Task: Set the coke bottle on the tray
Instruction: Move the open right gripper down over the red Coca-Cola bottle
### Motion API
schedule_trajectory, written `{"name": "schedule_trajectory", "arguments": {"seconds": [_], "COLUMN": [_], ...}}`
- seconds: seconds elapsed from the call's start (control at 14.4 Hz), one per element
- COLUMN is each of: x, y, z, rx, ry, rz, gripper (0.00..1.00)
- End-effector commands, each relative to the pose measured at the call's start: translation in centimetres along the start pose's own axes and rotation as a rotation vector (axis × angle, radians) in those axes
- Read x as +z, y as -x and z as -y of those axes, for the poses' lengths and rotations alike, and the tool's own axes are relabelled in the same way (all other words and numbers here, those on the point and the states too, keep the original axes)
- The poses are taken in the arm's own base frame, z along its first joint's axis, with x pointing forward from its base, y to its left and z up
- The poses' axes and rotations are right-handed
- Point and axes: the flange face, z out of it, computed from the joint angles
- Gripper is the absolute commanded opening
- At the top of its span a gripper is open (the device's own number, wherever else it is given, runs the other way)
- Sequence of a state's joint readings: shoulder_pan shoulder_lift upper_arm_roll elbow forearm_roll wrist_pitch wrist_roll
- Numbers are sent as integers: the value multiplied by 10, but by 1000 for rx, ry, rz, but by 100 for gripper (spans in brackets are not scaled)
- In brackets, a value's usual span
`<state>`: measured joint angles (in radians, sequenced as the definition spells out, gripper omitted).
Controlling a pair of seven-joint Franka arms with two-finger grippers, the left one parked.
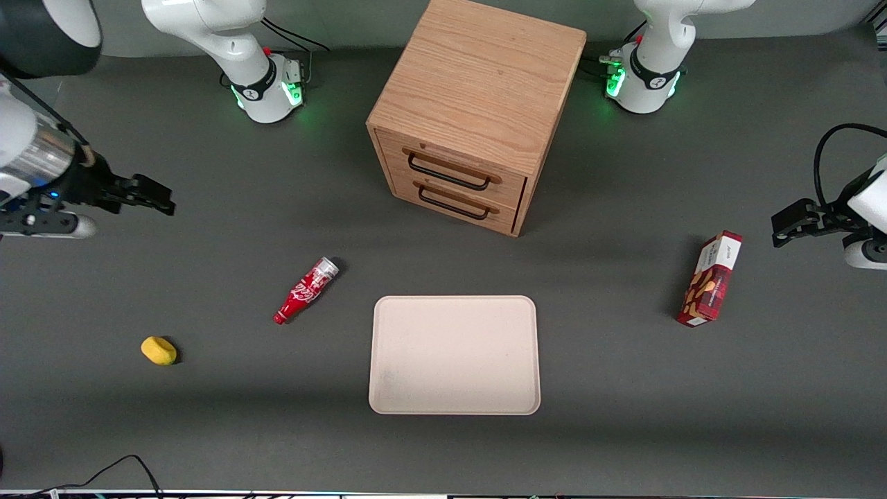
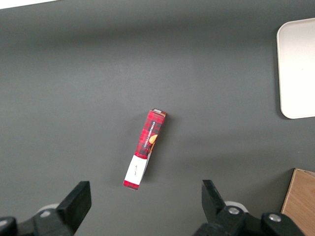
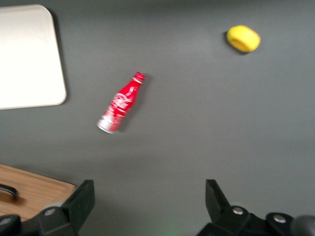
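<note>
A dark grey table [image 1: 624,430] fills the scene, with a wooden cabinet [image 1: 478,104] of two drawers standing at its 12 o'clock end, drawer fronts turned toward the front camera. In front of those drawers, nearer the camera, the cream tray [image 1: 454,355] lies flat with nothing on it. The coke bottle [image 1: 305,290] lies on its side on the bare table just beside the tray, toward the working arm's end, not touching it. Its red cap points to about 7 o'clock in the front view and its silver base to about 1 o'clock. From the bottle, a small yellow lump [image 1: 159,350] sits at roughly 8 o'clock, well apart and nearer the camera. A red-and-white snack box [image 1: 709,279] lies toward the parked arm's end of the table.

The gripper [image 1: 154,195] hangs above the table at the working arm's end, at about 10 o'clock from the bottle and well apart from it. In the right wrist view its fingers [image 3: 81,201] are spread wide, released, with nothing between them.
</note>
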<state>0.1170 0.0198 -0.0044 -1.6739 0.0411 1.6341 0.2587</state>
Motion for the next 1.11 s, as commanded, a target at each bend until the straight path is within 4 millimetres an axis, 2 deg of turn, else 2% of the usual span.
{"name": "schedule_trajectory", "arguments": {"seconds": [0.0,0.21,0.42,0.76,0.9,1.04], "x": [44,104,173,301,340,372], "y": [-19,-26,-27,-17,-14,-14], "z": [29,64,81,84,80,78], "rx": [141,319,474,604,620,626], "ry": [-23,-19,-23,-33,-47,-60], "rz": [36,102,89,58,40,26], "gripper": [100,100,100,100,100,100]}}
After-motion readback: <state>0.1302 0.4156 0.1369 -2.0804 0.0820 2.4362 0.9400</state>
